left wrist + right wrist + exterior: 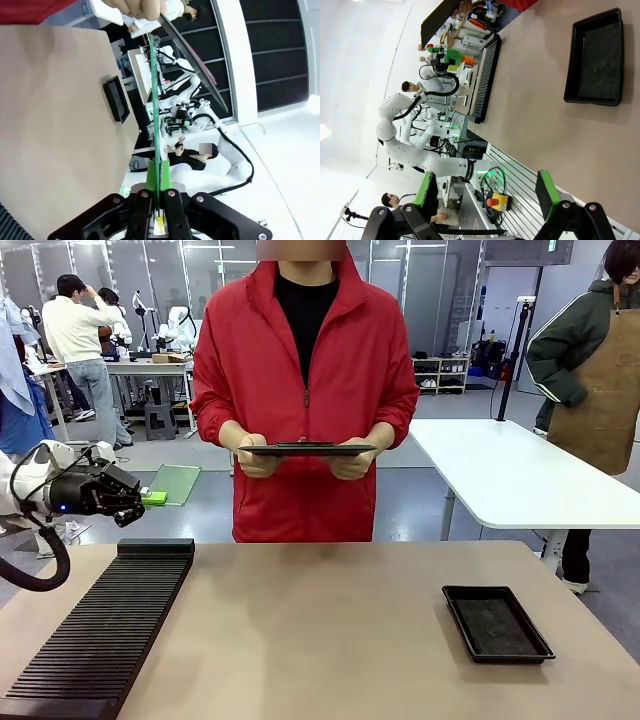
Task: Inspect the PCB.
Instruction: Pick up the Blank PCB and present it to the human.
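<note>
The PCB (178, 483), a thin translucent green board, is held out level past the table's far left corner. My left gripper (150, 498) is shut on its near edge. In the left wrist view the PCB (154, 100) runs edge-on straight away from my left gripper (158, 176), clamped between the green pads. My right gripper (485, 192) stands open with nothing between its fingers (425, 190), well above the table.
A person in a red jacket stands at the far side holding a dark tablet (308, 449) flat in both hands. A black slotted rack (100, 630) lies at the left, and a shallow black tray (497, 622) at the right. Bare tabletop (320, 640) lies between them.
</note>
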